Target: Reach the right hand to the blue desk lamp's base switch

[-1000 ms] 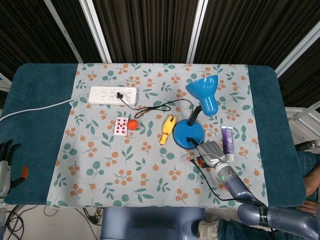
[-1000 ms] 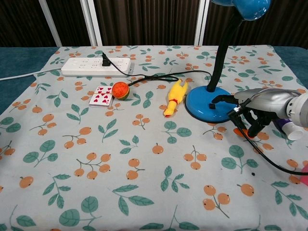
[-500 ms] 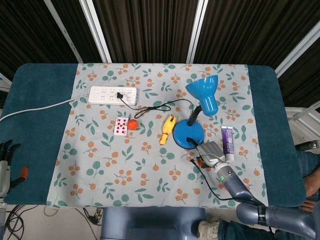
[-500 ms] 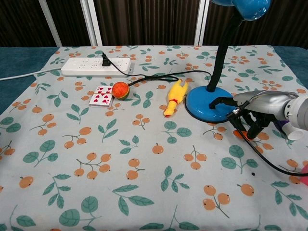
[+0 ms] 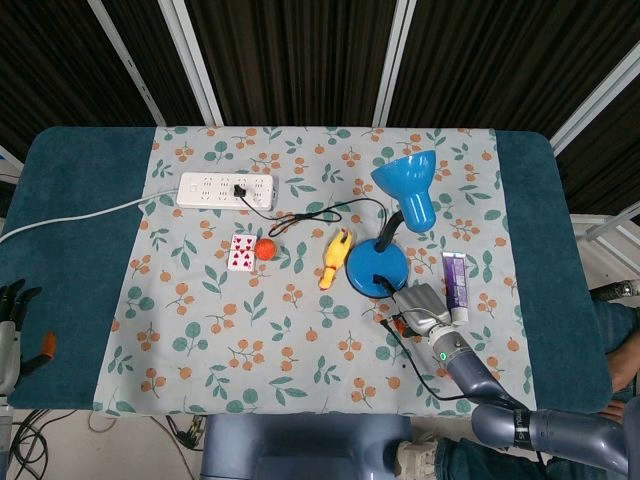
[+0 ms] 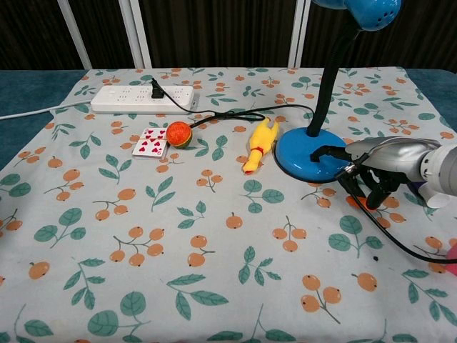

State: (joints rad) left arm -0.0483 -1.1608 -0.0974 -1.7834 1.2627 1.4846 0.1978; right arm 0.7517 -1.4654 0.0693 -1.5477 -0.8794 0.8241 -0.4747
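right hand point(image 6: 382, 168) hovering at 4 o'clock of blue round-based desk lamp point(image 6: 308, 158) | fingers curling down, grasp unclear | left hand point(image 5: 12, 322) idling, fingers released

My fingers point(image 6: 371, 187) are dark, matt plastic under a smooth silver metal shell, beside the glossy blue lamp point(image 6: 308, 158). A matt printed cloth point(image 6: 214, 250) covers the table.

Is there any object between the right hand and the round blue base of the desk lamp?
Nothing visible stands between them. The right hand is already beside the round blue base of the desk lamp, its dark fingers curled by the near right rim, with a black cable running under them.
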